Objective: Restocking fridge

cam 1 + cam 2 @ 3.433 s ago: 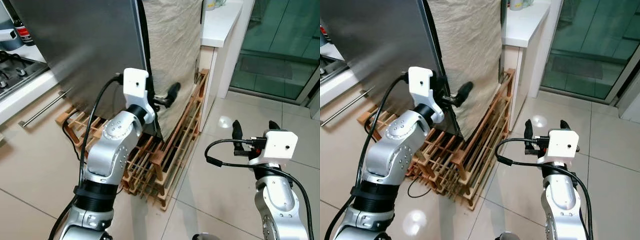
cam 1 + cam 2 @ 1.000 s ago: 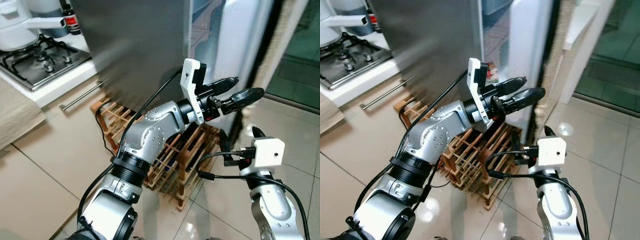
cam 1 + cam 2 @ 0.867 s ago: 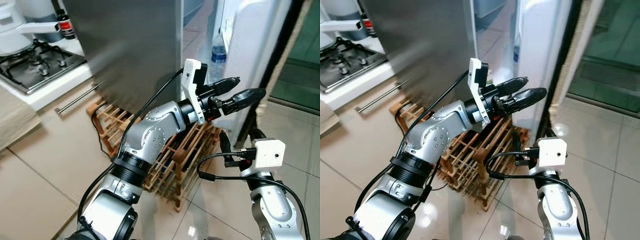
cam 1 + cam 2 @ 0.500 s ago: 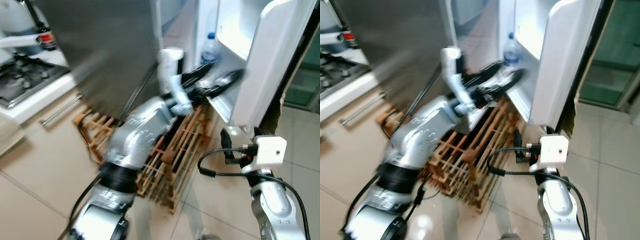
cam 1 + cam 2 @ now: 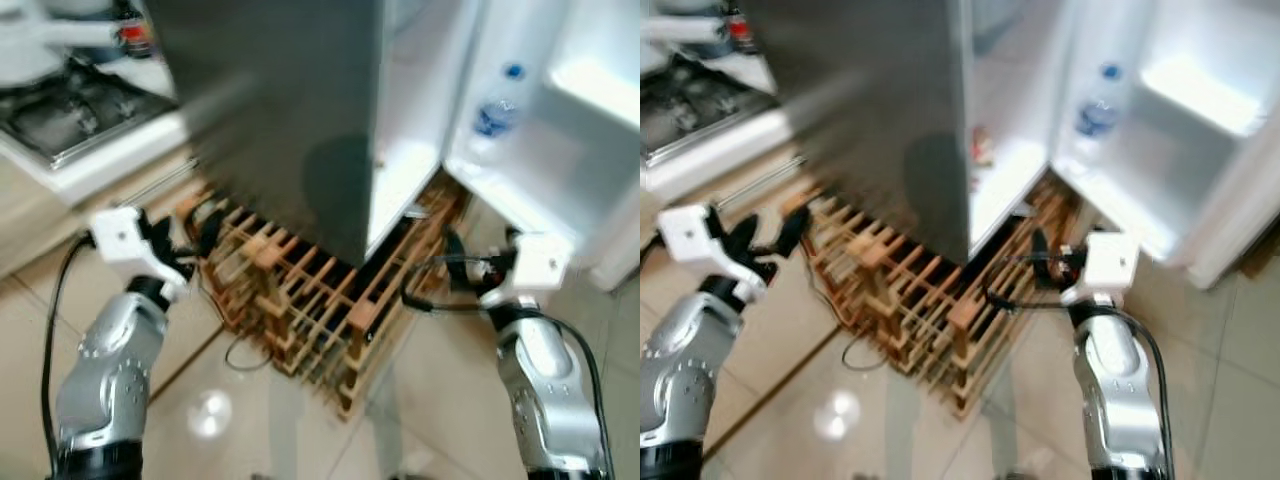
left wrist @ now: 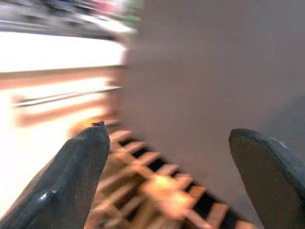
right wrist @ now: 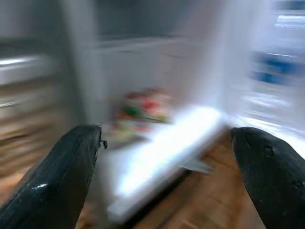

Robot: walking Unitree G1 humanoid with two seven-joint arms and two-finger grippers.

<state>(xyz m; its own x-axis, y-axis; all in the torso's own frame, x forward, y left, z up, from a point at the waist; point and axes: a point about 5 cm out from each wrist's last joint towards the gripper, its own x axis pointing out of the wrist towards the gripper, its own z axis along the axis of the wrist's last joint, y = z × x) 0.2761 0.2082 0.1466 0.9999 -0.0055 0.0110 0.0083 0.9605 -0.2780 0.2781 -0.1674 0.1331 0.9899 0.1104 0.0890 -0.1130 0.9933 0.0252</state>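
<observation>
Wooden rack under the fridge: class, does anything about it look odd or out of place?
Yes. The wooden rack stands in tiers on the floor, under the fridge body; a black cable loops from beneath it.

Left gripper (image 5: pixel 190 255) low at left, fingers spread; right gripper (image 5: pixel 1052 262) low at right, fingers spread.

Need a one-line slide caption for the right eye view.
Fridge door swung open with a water bottle in its shelf, both open grippers, left and right, low beside the wooden rack.
</observation>
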